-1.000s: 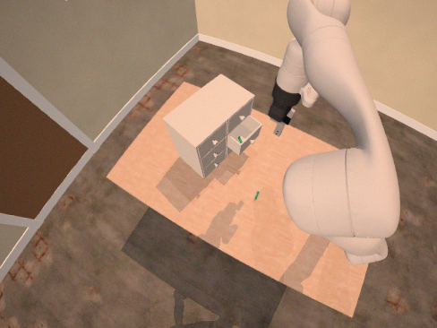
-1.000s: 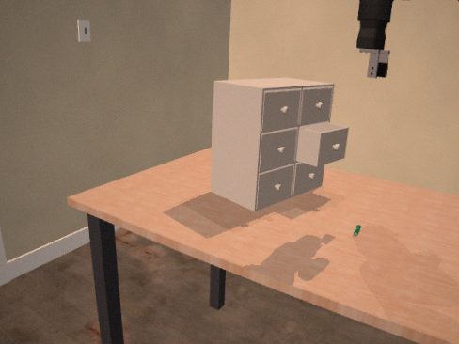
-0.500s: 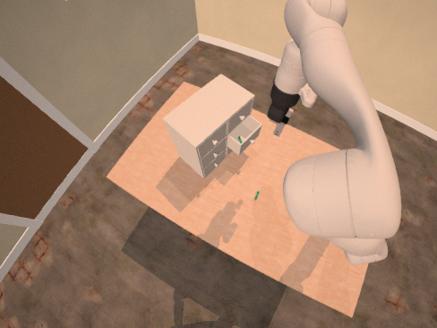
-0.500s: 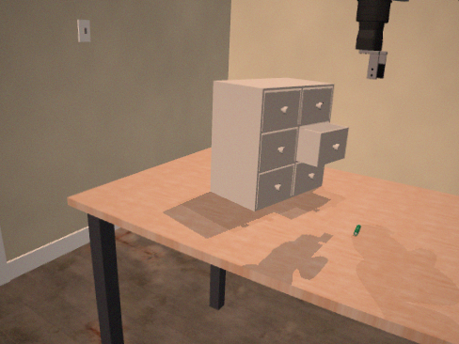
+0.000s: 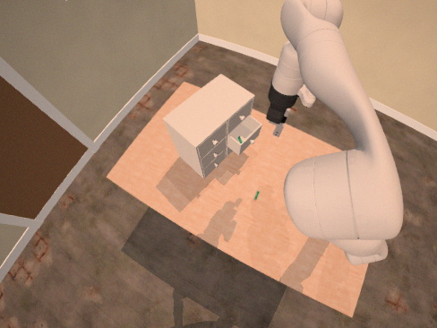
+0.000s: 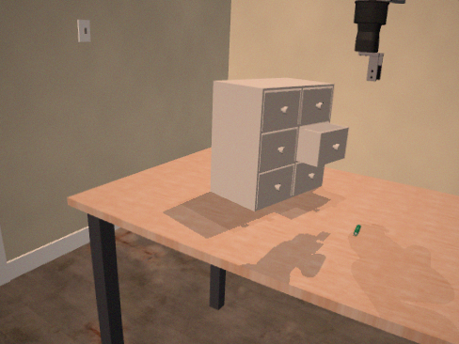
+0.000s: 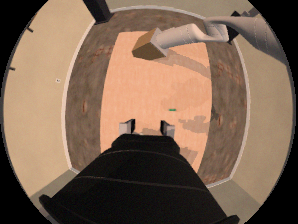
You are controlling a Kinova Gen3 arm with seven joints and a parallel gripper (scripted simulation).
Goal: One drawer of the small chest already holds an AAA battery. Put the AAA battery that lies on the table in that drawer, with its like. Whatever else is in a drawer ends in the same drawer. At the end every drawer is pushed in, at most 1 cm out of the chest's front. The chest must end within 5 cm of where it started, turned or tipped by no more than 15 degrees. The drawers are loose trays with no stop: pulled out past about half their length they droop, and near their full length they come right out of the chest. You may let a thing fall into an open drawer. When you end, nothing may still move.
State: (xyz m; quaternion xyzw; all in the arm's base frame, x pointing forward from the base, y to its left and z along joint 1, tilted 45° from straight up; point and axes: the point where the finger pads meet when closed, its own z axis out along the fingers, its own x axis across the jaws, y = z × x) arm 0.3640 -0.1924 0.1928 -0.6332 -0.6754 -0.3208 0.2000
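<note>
A small white chest (image 5: 206, 112) (image 6: 235, 141) (image 7: 152, 44) with six grey drawers stands on the wooden table (image 5: 278, 233) (image 6: 155, 197). Its middle right drawer (image 5: 245, 135) (image 6: 325, 144) is pulled out partway. A green AAA battery (image 5: 240, 140) lies inside it. A second green AAA battery (image 5: 257, 195) (image 6: 357, 229) (image 7: 172, 110) lies on the table in front of the chest. My gripper (image 5: 278, 131) (image 6: 374, 72) (image 7: 147, 124) is open and empty. It hangs high above the table, to the right of the chest and above the level of its top.
The other drawers of the chest are pushed in. The arm's large base (image 5: 345, 197) stands at the table's right side. The table's edges (image 6: 188, 240) lie to the left and front.
</note>
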